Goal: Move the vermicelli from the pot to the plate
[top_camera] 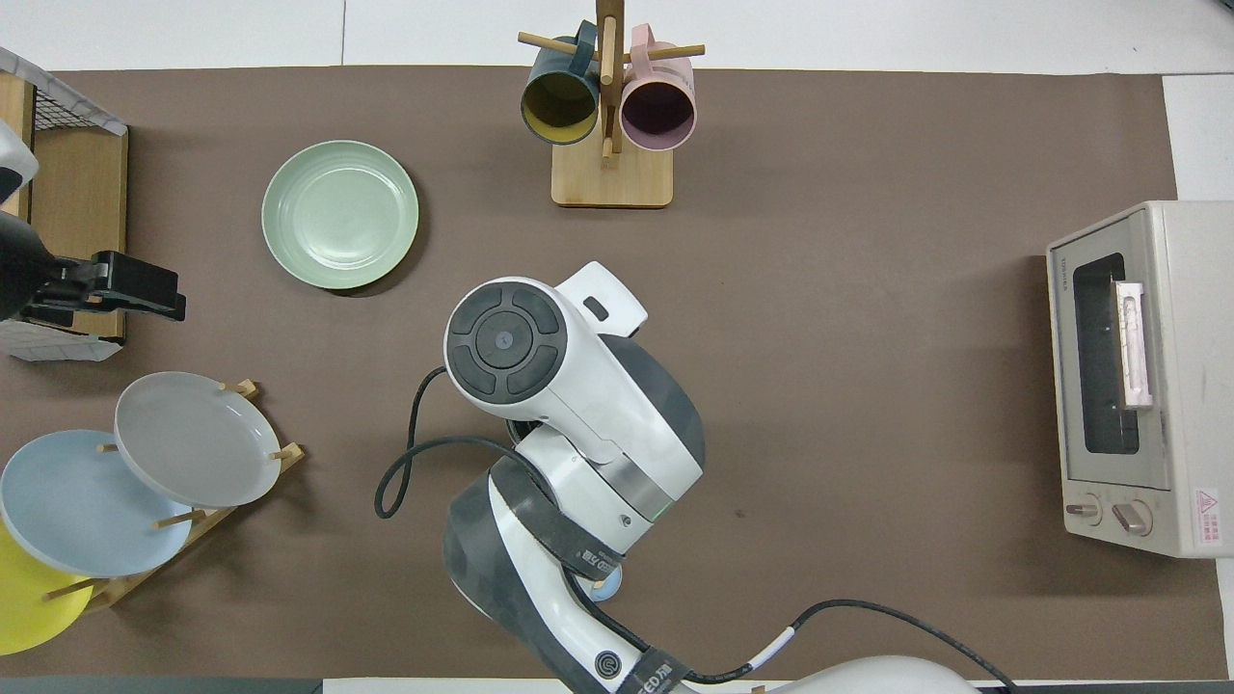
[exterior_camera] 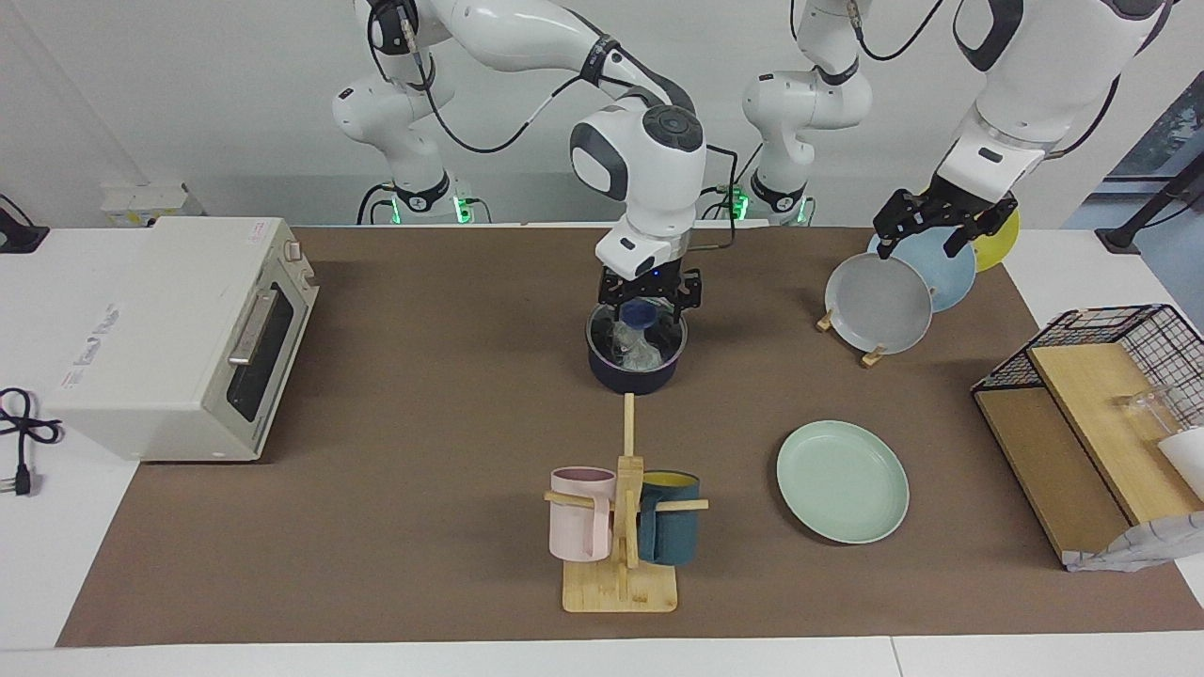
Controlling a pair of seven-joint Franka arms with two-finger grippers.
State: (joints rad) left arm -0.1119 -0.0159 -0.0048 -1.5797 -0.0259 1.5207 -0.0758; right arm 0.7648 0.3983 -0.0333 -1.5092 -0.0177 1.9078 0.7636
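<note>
Right gripper [exterior_camera: 647, 329] hangs over the pot [exterior_camera: 611, 374] at the centre of the facing frame, its tips above the rim and over the vermicelli [exterior_camera: 641, 350]. It is spread, not yet pinching the strands. In the overhead frame the right arm's bulk hides the pot altogether.

The vermicelli sits low in the pot as a pale, glassy tangle of very thin strands, loose-looking and probably slippery. The main risk is a partial grab. A pinch on so fine a clump may catch only a few strands, leaving most of it in the pot or trailing over the rim on the way up. Dangling strands could snag the rim and tip or drag the small, dark navy saucepan, which nothing is holding.

A second risk is the carry. The pale mint-green plate [exterior_camera: 842, 481] lies bare in the lower part of the facing frame, farther from the robots than the pot and toward the left arm's end of the table. Noodles that slip on the way would drop onto the brown mat [exterior_camera: 423, 423] between the two. The wooden mug tree [exterior_camera: 625, 508], with its pink and teal mugs, stands lower in the frame, close to that route.

Left gripper [exterior_camera: 943, 226] waits over the plate rack [exterior_camera: 875, 355] in the upper part of the frame, its fingers open.
</note>
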